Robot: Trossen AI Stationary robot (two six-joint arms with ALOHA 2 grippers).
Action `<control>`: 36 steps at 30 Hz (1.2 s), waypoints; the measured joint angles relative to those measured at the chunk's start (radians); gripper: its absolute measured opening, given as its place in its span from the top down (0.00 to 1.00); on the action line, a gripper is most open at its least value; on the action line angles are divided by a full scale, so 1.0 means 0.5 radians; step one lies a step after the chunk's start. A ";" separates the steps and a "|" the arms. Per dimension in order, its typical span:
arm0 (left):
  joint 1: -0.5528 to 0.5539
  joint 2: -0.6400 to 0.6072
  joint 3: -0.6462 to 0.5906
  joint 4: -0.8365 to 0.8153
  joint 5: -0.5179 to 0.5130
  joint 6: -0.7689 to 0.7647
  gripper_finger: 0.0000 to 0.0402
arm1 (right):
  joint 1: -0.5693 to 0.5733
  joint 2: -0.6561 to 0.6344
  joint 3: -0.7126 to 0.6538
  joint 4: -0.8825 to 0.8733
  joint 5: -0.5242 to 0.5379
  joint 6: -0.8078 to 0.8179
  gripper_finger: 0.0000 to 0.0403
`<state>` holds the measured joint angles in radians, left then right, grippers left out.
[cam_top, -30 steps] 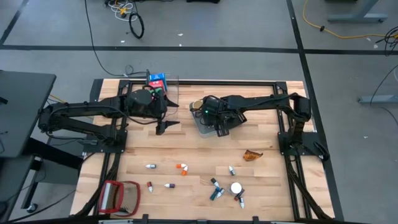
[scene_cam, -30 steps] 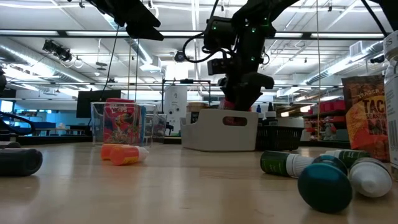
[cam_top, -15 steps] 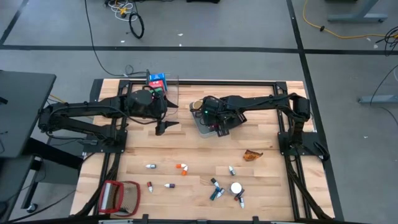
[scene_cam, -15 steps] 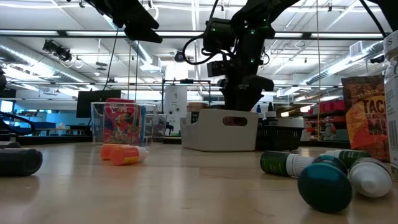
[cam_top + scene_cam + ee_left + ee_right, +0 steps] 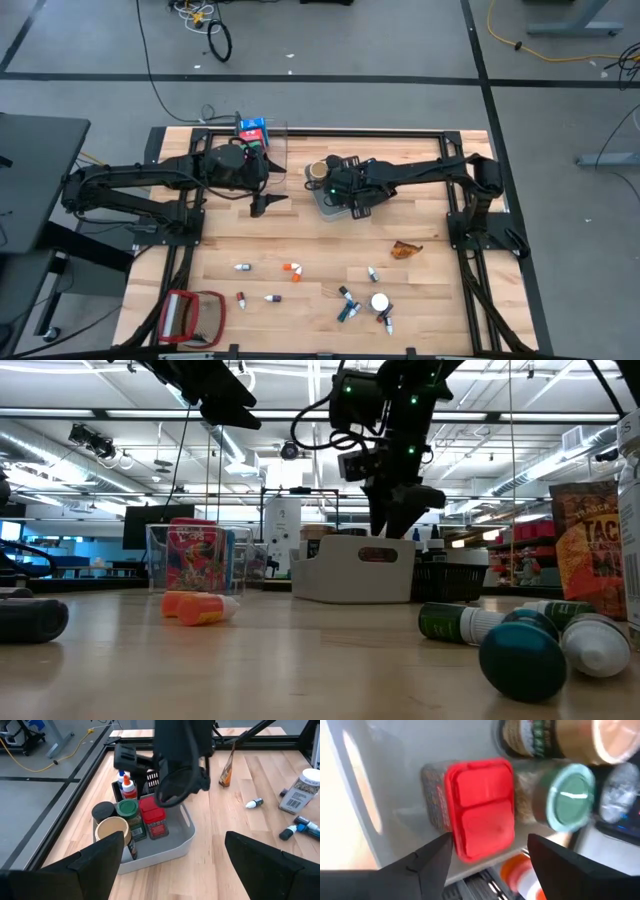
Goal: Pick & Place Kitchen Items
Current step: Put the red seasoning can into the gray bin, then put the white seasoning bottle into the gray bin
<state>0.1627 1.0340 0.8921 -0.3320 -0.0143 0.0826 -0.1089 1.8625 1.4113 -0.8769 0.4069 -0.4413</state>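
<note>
Two claws are over the far half of the tabletop, and neither holds anything. Going left to right, the left claw hangs open just in front of the clear bin, which holds a blue and red carton. Next comes the grey bin, with the right claw above it, fingers spread and empty over the red-lidded jar.

That jar appears just set down, so the step in hand looks like filling the bin. The claw would leave best with a straight lift, because a green-lidded jar stands against the red one and a tan-capped tin crowds the same bin, while a small bottle with an orange tip stands in the black basket beside it; a sideways pull could knock them over.

The grey bin is smooth moulded plastic with rounded corners and a cut-out handle. The jars are hard, upright and flat-lidded; the red lid is squarish with a hinged flap.

Nearer the front, loose items lie partly bunched together on the pale slatted wood: small capped bottles, an orange piece, a white round lid and a crinkly foil packet. The round ones may roll when nudged.
</note>
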 joint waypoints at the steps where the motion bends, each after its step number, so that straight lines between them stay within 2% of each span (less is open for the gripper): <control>1: 0.001 0.000 0.001 0.001 0.000 0.000 0.12 | 0.017 -0.008 0.000 -0.006 0.041 0.007 0.34; 6: 0.000 0.001 0.000 0.001 0.000 0.000 0.12 | 0.093 -0.053 0.001 -0.093 0.126 0.149 0.36; 13: 0.000 0.001 0.000 0.008 0.000 0.015 0.12 | 0.208 -0.174 0.001 -0.260 0.119 0.758 0.40; 18: 0.000 0.001 0.001 0.018 0.000 0.048 0.12 | 0.302 -0.283 0.001 -0.426 -0.167 1.174 0.42; 24: 0.000 0.001 0.001 0.016 0.001 -0.134 0.12 | 0.399 -0.352 0.001 -0.595 -0.671 1.548 0.42; 27: 0.000 0.001 0.001 0.016 0.001 -0.167 0.12 | 0.460 -0.353 0.001 -0.696 -0.806 1.693 0.42; 31: 0.000 0.001 0.001 0.016 0.001 -0.171 0.12 | 0.554 -0.353 0.001 -0.795 -0.815 1.898 0.42; 36: 0.000 0.001 0.001 0.016 0.001 -0.174 0.12 | 0.665 -0.353 0.001 -0.892 -0.570 2.093 0.42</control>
<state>0.1627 1.0344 0.8925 -0.3241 -0.0139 -0.0043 0.2237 1.6859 1.4117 -1.3230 0.1218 0.6050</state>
